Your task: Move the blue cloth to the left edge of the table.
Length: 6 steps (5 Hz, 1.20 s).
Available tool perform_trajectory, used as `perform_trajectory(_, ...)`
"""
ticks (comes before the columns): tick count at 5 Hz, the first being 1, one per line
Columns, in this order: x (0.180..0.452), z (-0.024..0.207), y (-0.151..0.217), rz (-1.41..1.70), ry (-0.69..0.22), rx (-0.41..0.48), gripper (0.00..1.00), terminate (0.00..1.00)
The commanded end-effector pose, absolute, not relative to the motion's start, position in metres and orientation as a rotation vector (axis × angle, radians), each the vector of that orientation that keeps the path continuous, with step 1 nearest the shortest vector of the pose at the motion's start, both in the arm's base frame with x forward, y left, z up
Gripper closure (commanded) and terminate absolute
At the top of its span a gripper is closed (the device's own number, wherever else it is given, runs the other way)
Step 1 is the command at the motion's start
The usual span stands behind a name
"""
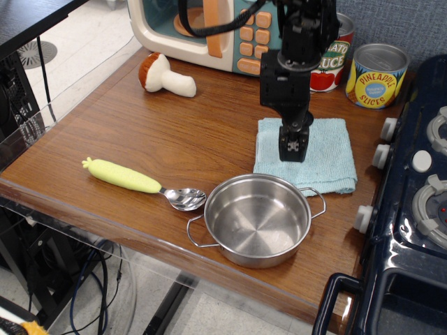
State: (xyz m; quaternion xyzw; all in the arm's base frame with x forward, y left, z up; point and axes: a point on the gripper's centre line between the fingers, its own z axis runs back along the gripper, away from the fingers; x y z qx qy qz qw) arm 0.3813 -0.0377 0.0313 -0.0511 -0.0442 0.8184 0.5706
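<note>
The gripper (293,149) hangs over the blue cloth (321,157) on the desk (174,132), apparently for grasping; whether its fingers are parted is unclear.

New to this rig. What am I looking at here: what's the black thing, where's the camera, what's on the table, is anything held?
One camera, fixed, looks down at the table from the front at an angle. The black thing is a robot arm reaching in from the top; its tip, the end effector, is over the blue cloth, which lies flat. Nothing looks held; whether the tip is open, or touching the cloth, is not clear from this angle.

On the wood: a steel pot in front of the cloth, a spoon with a yellow-green handle to its left, a toy mushroom, a toy microwave at the back, and two cans. A navy toy stove stands at the right.
</note>
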Motion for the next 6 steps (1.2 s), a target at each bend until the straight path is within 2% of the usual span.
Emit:
perform_trajectory(1,0.382,0.028,-0.04,1.895,-0.141,-0.134,0.0,0.0)
perform_trajectory(2,0.382,0.029,-0.027,1.923,-0.151,-0.127,0.0,0.0)
perform_trajectory(4,0.387,0.038,0.033,2.024,-0.223,-0.137,0.0,0.0)
perform_trajectory(6,0.382,0.03,0.099,2.119,-0.316,-0.074,0.0,0.0)
